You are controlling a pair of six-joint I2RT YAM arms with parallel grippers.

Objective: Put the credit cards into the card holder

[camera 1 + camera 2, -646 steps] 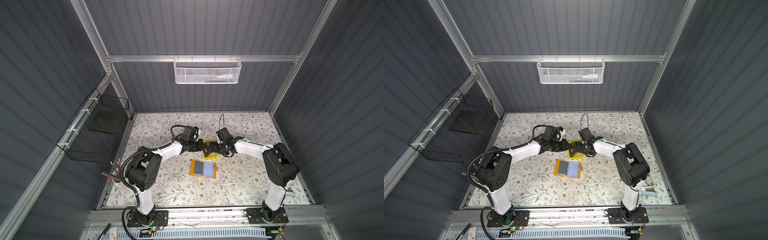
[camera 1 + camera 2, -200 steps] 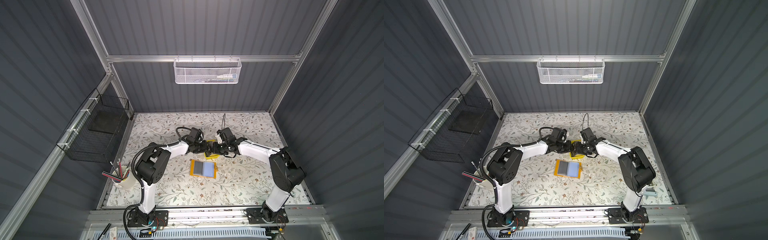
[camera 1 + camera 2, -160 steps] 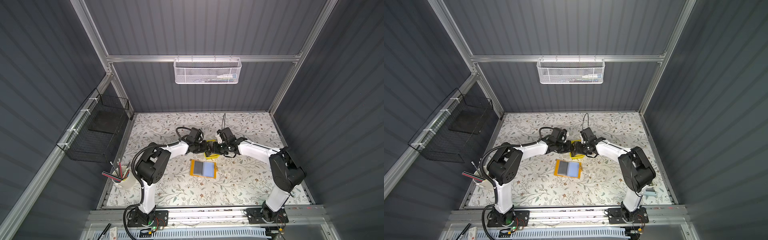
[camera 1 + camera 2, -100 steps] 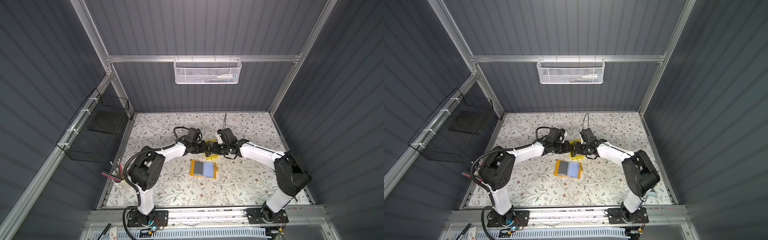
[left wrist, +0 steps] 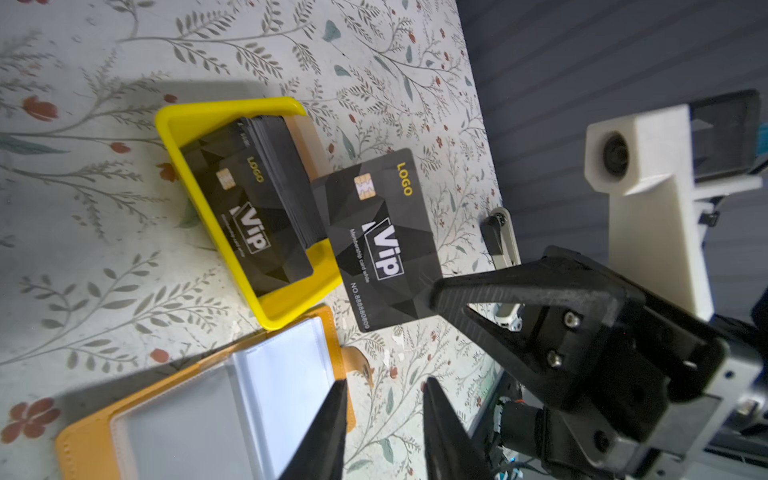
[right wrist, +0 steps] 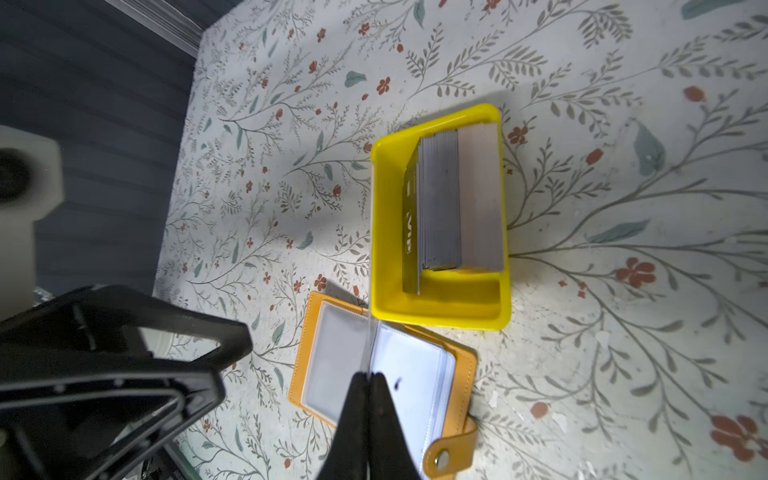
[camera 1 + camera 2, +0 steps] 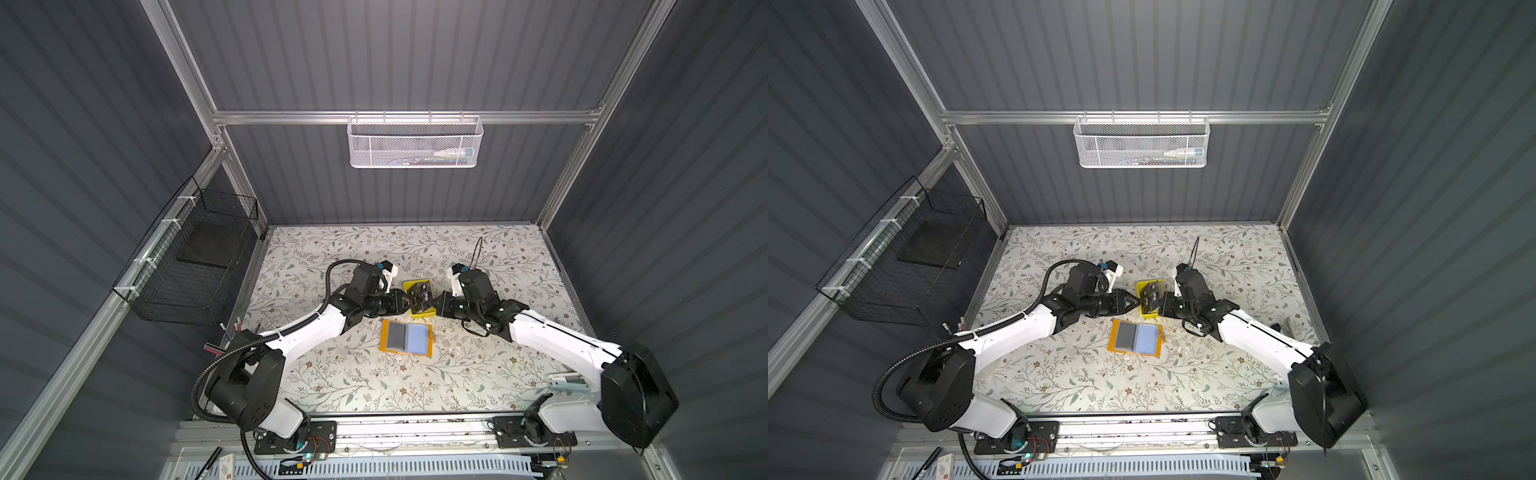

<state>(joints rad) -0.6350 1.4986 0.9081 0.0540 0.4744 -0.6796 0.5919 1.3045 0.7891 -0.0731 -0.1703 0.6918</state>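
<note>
Credit cards (image 5: 249,208), black with white "Vip" lettering, a gold chip and a yellow "LOGO", sit stacked in a yellow tray (image 5: 286,307) on the floral desk (image 5: 83,270), with a pale beige one at the back. A single card (image 5: 380,241) of the same look is pinched by its edge in the closed right hand (image 6: 368,376), raised just beside the tray. The left hand (image 5: 384,390) hangs nearby, jaws apart and empty. The card holder (image 7: 406,337) lies open just beside the tray, mustard cover down, clear sleeves up.
</note>
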